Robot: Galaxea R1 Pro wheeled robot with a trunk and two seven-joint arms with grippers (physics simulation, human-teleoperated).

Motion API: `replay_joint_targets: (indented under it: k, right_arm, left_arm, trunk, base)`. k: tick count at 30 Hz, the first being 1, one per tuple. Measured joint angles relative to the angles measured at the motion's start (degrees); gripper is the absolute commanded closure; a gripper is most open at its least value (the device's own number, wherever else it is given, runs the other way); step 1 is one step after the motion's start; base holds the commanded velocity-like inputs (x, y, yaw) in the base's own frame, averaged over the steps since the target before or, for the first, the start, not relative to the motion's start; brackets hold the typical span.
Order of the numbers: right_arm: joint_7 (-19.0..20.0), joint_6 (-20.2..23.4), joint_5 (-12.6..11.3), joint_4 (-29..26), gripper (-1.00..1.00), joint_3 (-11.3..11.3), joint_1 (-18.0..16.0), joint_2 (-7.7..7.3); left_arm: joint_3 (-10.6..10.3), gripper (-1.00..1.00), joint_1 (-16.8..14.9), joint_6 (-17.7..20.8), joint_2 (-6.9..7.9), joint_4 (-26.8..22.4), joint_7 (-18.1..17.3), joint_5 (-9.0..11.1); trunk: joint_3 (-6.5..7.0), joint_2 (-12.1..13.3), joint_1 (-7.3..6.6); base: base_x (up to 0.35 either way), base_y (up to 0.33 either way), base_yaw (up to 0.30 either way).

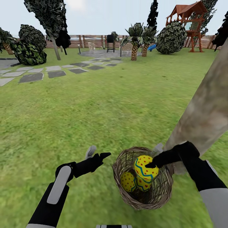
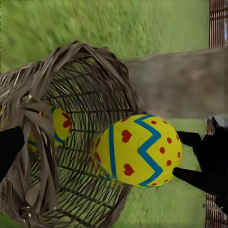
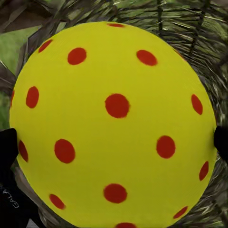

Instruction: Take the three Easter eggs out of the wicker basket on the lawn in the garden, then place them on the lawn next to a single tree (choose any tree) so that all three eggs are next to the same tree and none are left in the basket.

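Over on the left, the left gripper [image 1: 96,154] hangs above the lawn [image 1: 95,104] with its fingers spread and nothing between them, just short of the wicker basket [image 1: 164,185]. Beyond its fingertips sits that basket on the grass, tipped a little. Two Easter eggs [image 1: 128,181] lie down inside it, side by side. The third egg [image 1: 145,168] rides higher, up at rim level, pinched between the fingers of the right gripper [image 1: 150,164], which reaches in from the far side of the basket. From the right wrist that egg is huge, yellow with red dots. Right behind the right gripper the tree [image 1: 209,110] rises, its pale trunk close against the basket
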Motion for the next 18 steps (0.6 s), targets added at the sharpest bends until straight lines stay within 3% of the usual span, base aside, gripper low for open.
replay_joint_targets:
  k: [1, 3, 6, 7, 9, 11, 12, 15, 18]
  right_arm:
    - [1.56, 0.08, 0.10, -0.92, 1.00, -2.25, 0.01, -0.29]
    - [4.35, 0.08, 0.22, -1.78, 1.00, -3.43, 0.07, -1.16]
    - [9.81, -0.01, -0.04, -2.67, 1.00, -4.69, 0.08, -3.91]
    - [11.63, -0.03, -0.13, -2.94, 1.00, -6.23, 0.09, -4.41]
    - [11.69, -0.08, -0.58, -3.34, 1.00, -9.88, 0.10, -4.64]
    - [11.69, -0.10, -4.22, -3.41, 1.00, -11.06, 0.10, -5.01]
    - [11.70, -0.10, -7.19, -3.37, 1.00, -11.25, 0.10, -5.77]
    - [11.70, -0.10, -13.04, -3.34, 1.00, -11.36, 0.10, -7.80]
    - [11.70, -0.16, -14.30, -3.31, 1.00, -11.76, 0.18, -8.13]
  left_arm:
    - [0.07, -1.00, 0.00, -0.02, 0.06, -0.05, -0.01, 0.05]
    - [0.08, -1.00, -0.01, -0.17, 0.10, -0.07, -0.02, 0.02]
    - [-0.04, -1.00, -0.01, -1.83, 0.16, 0.02, -0.01, -0.09]
    - [-0.07, -1.00, -0.01, -1.94, 0.11, 0.01, -0.01, -0.13]
    - [-0.08, -1.00, 0.00, -2.01, 0.11, 0.01, -0.01, -0.10]
    - [-0.09, -1.00, -0.01, -2.02, 0.06, 0.01, -0.01, -0.08]
    - [-0.09, -1.00, -0.01, -2.02, 0.05, 0.01, -0.01, -0.12]
    - [-0.08, -1.00, -0.01, -2.02, 0.10, 0.01, -0.01, -0.02]
    - [-0.01, -1.00, -0.01, -2.02, 0.17, 0.01, -0.01, 0.03]
  trunk:
    - [0.00, 0.00, 0.00]
    - [0.00, 0.00, 0.00]
    - [0.00, 0.00, 0.00]
    - [0.00, 0.00, 0.00]
    - [0.00, 0.00, 0.02]
    - [0.00, 0.00, 0.03]
    - [0.00, 0.00, 0.03]
    - [-0.01, 0.00, 0.04]
    - [-0.01, 0.00, 0.04]
  base:
    - [0.000, 0.000, 0.000]
    - [0.000, 0.000, 0.000]
    - [-0.002, 0.000, 0.000]
    - [-0.061, 0.000, 0.000]
    - [-0.174, 0.000, 0.000]
    - [-0.293, 0.000, 0.000]
    - [-0.322, 0.000, 0.000]
    - [-0.332, 0.000, 0.000]
    - [-0.302, 0.000, 0.000]
